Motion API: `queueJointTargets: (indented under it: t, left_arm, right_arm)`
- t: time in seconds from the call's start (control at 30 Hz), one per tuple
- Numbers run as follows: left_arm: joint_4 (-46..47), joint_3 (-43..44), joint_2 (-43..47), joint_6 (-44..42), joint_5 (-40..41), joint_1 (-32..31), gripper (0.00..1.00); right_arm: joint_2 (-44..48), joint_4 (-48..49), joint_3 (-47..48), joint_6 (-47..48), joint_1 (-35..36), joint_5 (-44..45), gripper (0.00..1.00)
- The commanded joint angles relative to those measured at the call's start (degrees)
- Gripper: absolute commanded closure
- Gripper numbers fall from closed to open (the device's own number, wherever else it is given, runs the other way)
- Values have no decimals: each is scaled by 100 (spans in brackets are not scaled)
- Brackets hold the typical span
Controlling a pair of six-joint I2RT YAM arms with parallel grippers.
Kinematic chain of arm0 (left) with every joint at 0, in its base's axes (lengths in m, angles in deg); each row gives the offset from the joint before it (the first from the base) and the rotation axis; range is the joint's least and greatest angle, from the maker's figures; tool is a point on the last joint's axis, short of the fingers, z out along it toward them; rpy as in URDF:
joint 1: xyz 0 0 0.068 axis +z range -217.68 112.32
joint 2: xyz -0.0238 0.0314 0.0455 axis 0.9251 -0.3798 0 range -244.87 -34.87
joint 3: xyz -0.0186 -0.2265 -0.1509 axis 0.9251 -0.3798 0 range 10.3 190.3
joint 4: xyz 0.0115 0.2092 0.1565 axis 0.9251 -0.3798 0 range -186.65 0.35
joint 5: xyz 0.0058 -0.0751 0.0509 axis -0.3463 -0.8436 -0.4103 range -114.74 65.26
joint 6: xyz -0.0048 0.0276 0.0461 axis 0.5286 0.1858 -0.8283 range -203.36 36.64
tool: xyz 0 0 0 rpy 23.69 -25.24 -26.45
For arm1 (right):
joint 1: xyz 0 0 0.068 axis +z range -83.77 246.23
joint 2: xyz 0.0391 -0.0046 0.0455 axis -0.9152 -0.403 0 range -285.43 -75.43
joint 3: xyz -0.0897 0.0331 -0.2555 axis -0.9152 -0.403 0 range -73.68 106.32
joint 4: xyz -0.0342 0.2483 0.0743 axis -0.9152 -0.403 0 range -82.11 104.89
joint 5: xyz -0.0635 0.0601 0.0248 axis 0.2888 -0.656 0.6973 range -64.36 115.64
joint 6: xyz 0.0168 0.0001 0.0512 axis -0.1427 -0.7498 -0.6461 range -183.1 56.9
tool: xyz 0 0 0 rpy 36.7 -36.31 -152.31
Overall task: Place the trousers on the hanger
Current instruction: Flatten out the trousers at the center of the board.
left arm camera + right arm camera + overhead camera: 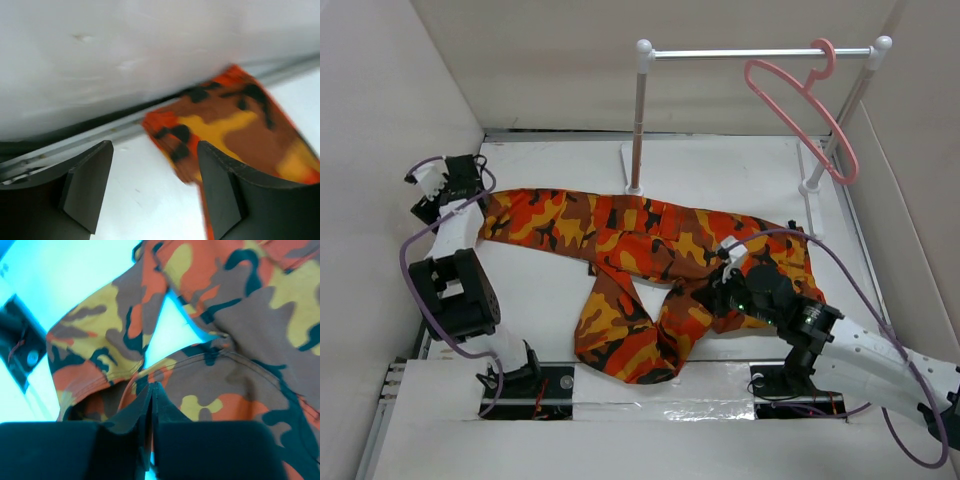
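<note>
Cloth trousers (225,130) lie blurred beside the spread left end effector (154,150)

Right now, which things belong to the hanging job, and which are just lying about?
Belongs to the job:
the trousers
the hanger

Just there:
the white rail, which the hanger hooks on
the purple cables on the arms

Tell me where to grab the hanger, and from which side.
Probably grip the hanger on its long sloping arm, coming from the front left. Its hook hangs on the rail and its low end lies by the right post.
</note>
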Motion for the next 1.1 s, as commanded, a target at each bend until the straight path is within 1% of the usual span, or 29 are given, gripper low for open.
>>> queueJointTargets:
  t: [0.0, 0.03, 0.07, 0.1, 0.13, 0.17, 0.2, 0.23, 0.27, 0.3, 0.33, 0.37, 0.4, 0.5, 0.53, 0.57, 0.6, 0.63, 0.67, 0.7, 0.73, 0.77, 0.8, 0.83, 0.9, 0.97, 1.0, 1.03, 1.07]
  left_arm:
    - [397, -79, 637, -60, -503, -935, 37]
    - [441, -88, 716, -26, -557, -1218, 40]
    - [555, -114, 873, -43, -671, -1508, 48]
    - [530, -106, 936, 9, -985, -2120, 51]
    - [477, -88, 1050, 140, -1084, -2448, 56]
    - [494, -123, 1120, 394, -1163, -2782, 66]
    - [538, -201, 1199, 553, -1338, -3124, 70]
    - [660, -315, 1279, 694, -1409, -3806, 75]
    - [1079, -656, 1462, 791, -1480, -4144, 85]
    - [1249, -824, 1525, 844, -1646, -4443, 90]
    - [1389, -991, 1621, 914, -1726, -4960, 94]
    - [1652, -1324, 1657, 950, -1770, -5191, 97]
    - [1724, -1466, 1675, 1029, -1831, -5385, 97]
    - [2146, -2108, 1754, 934, -2042, -6035, 96]
    - [2199, -2214, 1745, 889, -2026, -6211, 95]
    - [2182, -2345, 1710, 837, -1999, -6587, 91]
    - [2130, -2381, 1684, 810, -1729, -6773, 88]
    - [2094, -2425, 1675, 801, -1622, -6941, 83]
    - [2094, -2565, 1692, 801, -1586, -7073, 79]
    - [2198, -2653, 1710, 801, -1586, -7292, 68]
    - [2278, -2759, 1753, 801, -1560, -7398, 63]
    - [2331, -2951, 1884, 766, -1525, -7399, 58]
    - [2384, -3031, 1964, 774, -1472, -7469, 54]
    - [2393, -3128, 2078, 775, -1419, -7470, 54]
    - [2515, -3435, 2508, 748, -1253, -7470, 53]
    - [2595, -3768, 3025, 731, -1269, -7286, 53]
    - [2725, -4023, 3385, 696, -1417, -7111, 50]
    - [2823, -4025, 3389, 661, -1523, -7109, 50]
    - [2910, -4269, 3711, 634, -1603, -6935, 50]
  right_arm:
    - [210, -43, 86, -97, -174, 585, 100]
    - [210, -105, 156, -237, -340, 673, 100]
    - [219, -183, 200, -281, -438, 831, 100]
    - [219, -236, 235, -317, -543, 945, 100]
    - [219, -307, 323, -439, -648, 1077, 100]
    - [219, -394, 341, -492, -876, 1261, 100]
    - [219, -413, 350, -545, -1000, 1567, 100]
    - [219, -430, 359, -659, -1149, 1666, 100]
    - [210, -404, 359, -677, -1307, 1711, 100]
    - [175, -387, 359, -695, -1639, 1737, 100]
    - [131, -369, 350, -730, -1817, 1746, 100]
    - [96, -378, 341, -739, -2010, 1755, 100]
    - [0, -412, 359, -739, -2429, 1772, 100]
    - [-106, -448, 324, -713, -3108, 1702, 100]
    - [-167, -457, 289, -721, -3563, 1755, 100]
    - [-185, -465, 262, -730, -3811, 1807, 96]
    - [-212, -466, 253, -713, -4075, 1825, 90]
    - [-247, -457, 245, -686, -4634, 1834, 73]
    - [-282, -431, 245, -669, -4962, 1765, 64]
    - [-317, -317, 245, -590, -5269, 1381, 56]
    - [-370, -186, 210, -529, -5542, 1255, 41]
    - [-553, -106, 244, -519, -6058, 1132, 36]
    - [-676, -79, 288, -484, -6298, 879, 32]
    - [-843, -44, 332, -475, -6501, 754, 22]
    - [-1528, 26, 551, -379, -6994, 44, 19]
    - [-2072, -8, 805, -326, -7196, -308, 19]
    - [-2554, 192, 859, -239, -7276, -650, 20]
    - [-2793, 194, 895, -221, -7346, -801, 20]
    - [-3013, 202, 965, -229, -7347, -933, 21]
